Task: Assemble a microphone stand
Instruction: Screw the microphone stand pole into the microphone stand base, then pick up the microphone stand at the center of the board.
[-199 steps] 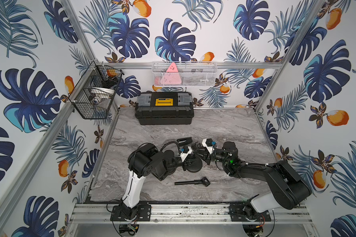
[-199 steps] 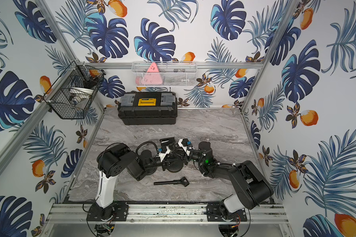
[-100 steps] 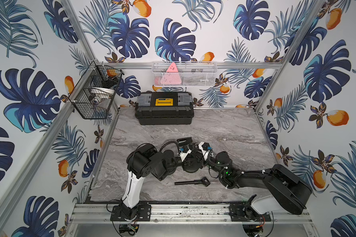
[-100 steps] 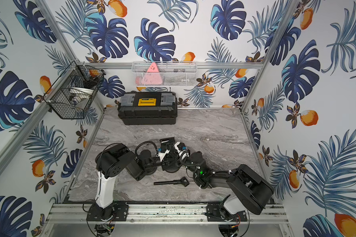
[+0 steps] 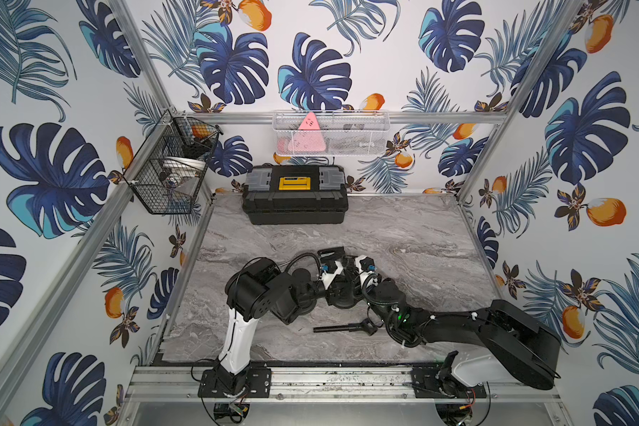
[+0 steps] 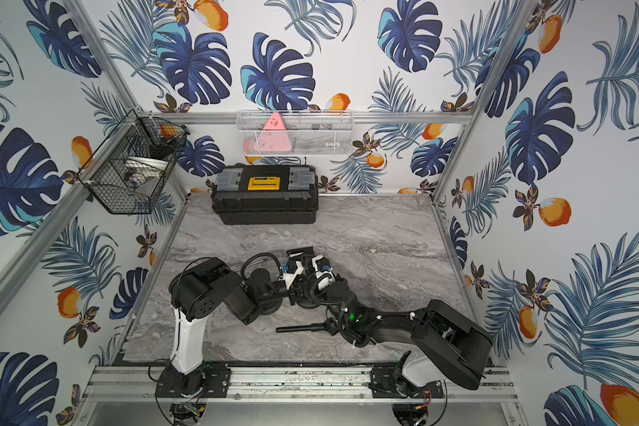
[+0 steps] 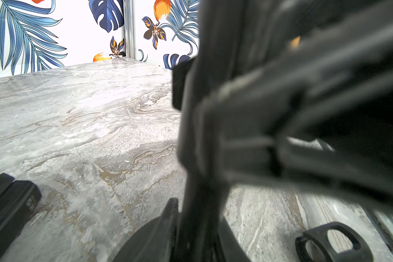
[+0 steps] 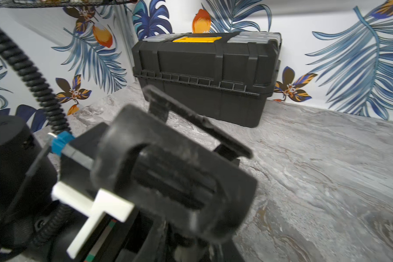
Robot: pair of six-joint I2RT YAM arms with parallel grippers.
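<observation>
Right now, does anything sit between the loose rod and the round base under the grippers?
Nothing loose: only bare table lies between rod and base. But left arm and right arm meet over the base; the right crowds the rod's clip end.

Bright, even light; blurry foregrounds in wrist views

Both top views look down on the whole table (image 5: pixel 403 236); wrist cameras skim it closely.

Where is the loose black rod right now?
In both top views the black rod lies flat on the marble table near its front edge, its clip end beside the right arm.
</observation>
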